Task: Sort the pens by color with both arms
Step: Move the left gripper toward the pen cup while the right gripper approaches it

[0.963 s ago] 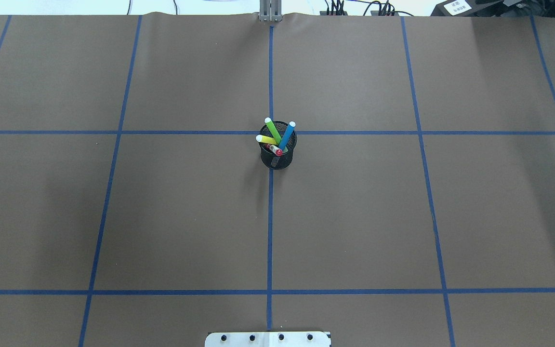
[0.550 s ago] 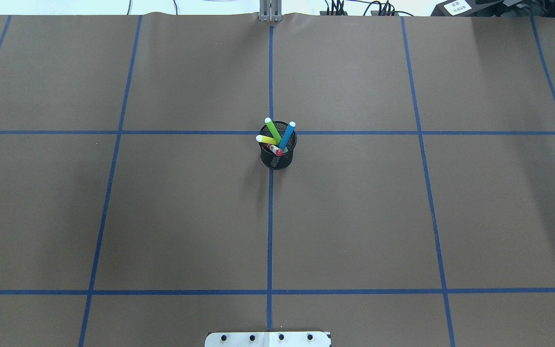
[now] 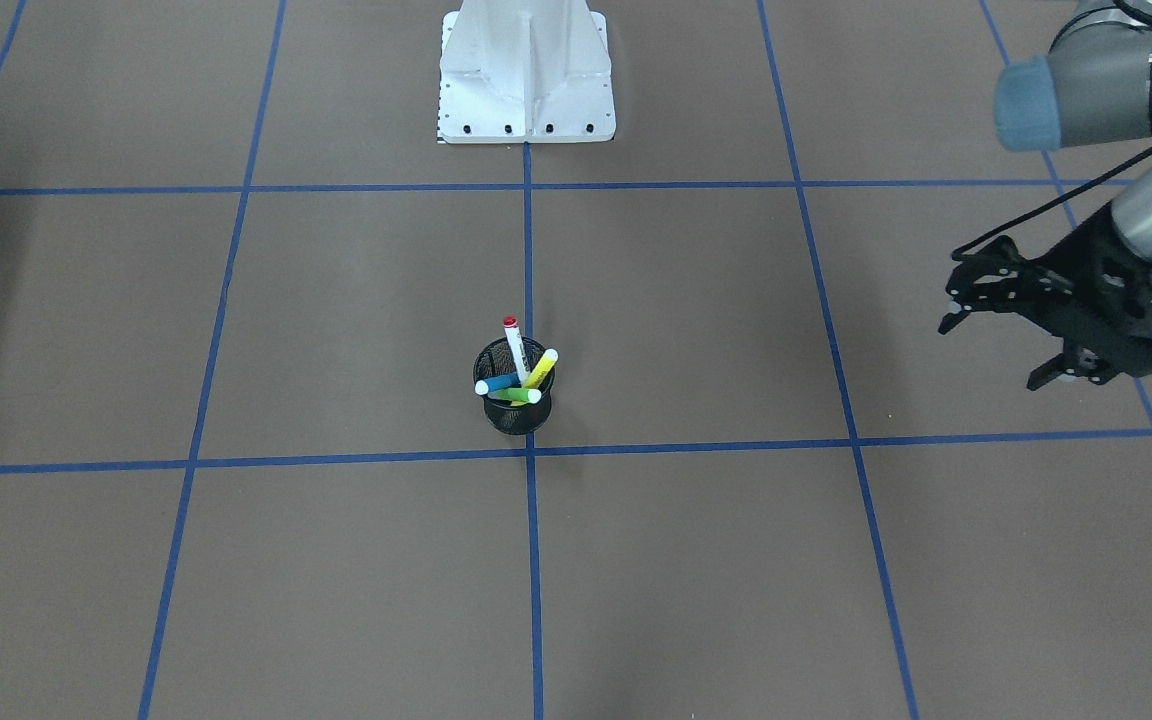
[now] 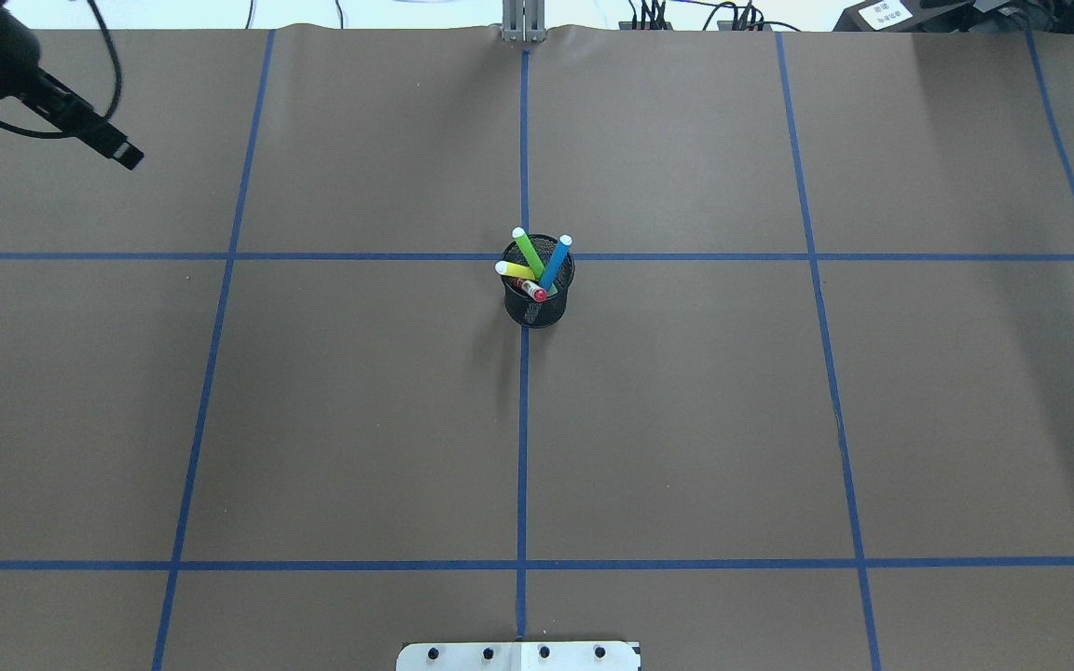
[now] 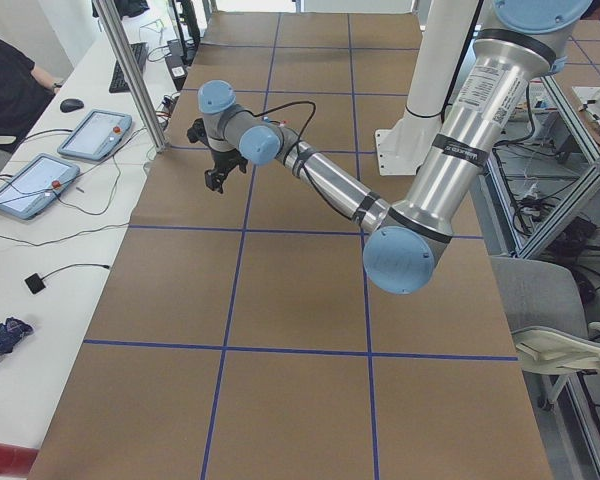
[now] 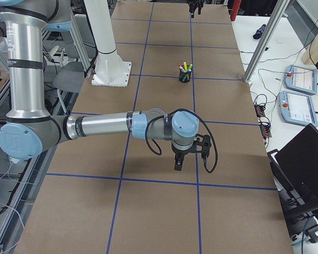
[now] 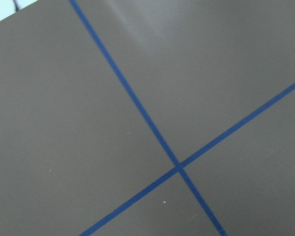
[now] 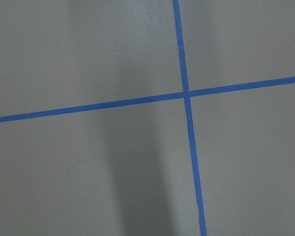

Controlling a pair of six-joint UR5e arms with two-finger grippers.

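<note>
Several pens stand in a black mesh cup at the table's middle: green, blue, yellow and a white one with a red end. The cup also shows small in the exterior right view. My left gripper hovers far off to my left of the cup, open and empty. Only the tip of the left arm enters the overhead view, at its top left corner. My right gripper hangs well above the table far to my right of the cup; I cannot tell whether it is open or shut.
Blue tape lines divide the brown table cover into large squares. The white base mount sits at my edge of the table. Beyond the far edge stand a metal post, tablets and cables, with a seated person beside them.
The left arm has come into the overhead view at its top left corner, where no arm showed before. The cup and pens have not moved.
</note>
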